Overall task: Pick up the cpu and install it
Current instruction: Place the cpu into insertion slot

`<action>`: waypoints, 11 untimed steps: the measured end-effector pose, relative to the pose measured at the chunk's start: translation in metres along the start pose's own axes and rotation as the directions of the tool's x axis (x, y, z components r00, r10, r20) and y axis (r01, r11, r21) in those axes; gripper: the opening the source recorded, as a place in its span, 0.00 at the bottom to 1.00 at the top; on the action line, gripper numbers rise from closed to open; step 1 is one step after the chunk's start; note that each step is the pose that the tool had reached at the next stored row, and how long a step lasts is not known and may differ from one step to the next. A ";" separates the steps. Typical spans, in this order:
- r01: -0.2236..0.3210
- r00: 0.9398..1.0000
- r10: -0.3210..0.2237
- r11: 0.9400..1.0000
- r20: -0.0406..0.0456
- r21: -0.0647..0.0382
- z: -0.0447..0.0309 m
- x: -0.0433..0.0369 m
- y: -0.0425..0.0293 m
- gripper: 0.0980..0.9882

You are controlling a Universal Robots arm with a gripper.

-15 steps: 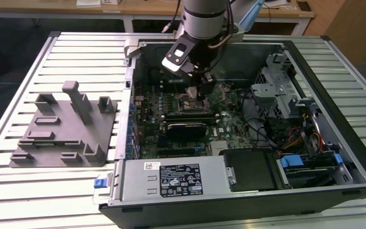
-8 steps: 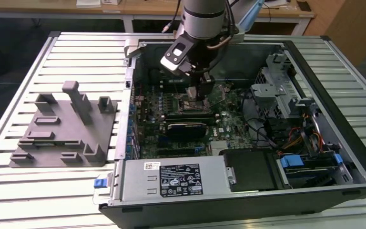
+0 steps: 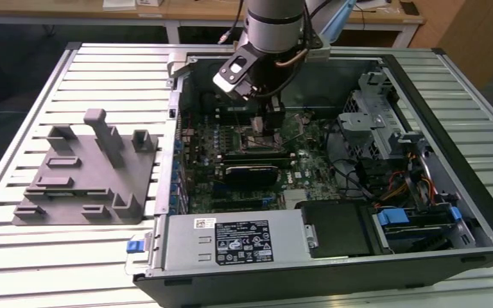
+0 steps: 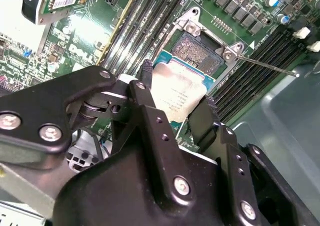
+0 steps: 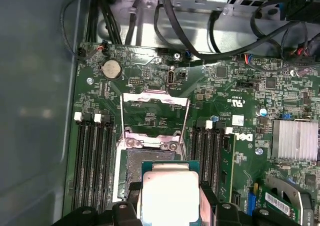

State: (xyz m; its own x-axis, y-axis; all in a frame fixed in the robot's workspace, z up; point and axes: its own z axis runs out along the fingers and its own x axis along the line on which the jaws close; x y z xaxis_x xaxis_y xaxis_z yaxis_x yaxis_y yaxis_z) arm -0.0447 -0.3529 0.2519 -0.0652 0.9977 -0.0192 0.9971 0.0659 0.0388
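Note:
The cpu (image 4: 176, 96) is a small square chip with a pale silvery top on a green-edged board, seen in both wrist views. My gripper (image 4: 175, 88) is shut on it, one black finger (image 4: 145, 80) on each of two opposite edges. The chip (image 5: 170, 188) hangs tilted just above the motherboard, partly over the open socket (image 5: 142, 158). The socket's metal load frame (image 5: 155, 117) stands swung open beyond it. In the exterior view the arm reaches down into the open computer case and the gripper (image 3: 268, 125) sits low over the socket area (image 3: 248, 138).
Memory slots (image 5: 92, 161) flank the socket on both sides. A thin lever rod (image 4: 265, 65) sticks out beside the socket. A silvery finned heatsink, power supply (image 3: 229, 240), drive cage (image 3: 371, 122) and cables crowd the case. A grey fixture (image 3: 88, 173) lies on the slatted table at the exterior view's left.

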 end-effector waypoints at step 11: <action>-0.001 1.000 0.001 1.000 -0.025 -0.002 0.0077 0.0002 -0.0004 0.50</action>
State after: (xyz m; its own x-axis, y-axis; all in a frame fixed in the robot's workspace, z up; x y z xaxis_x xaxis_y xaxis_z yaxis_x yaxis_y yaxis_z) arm -0.0448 -0.3529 0.2442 -0.0652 0.9979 0.0058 0.9971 0.0649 0.0404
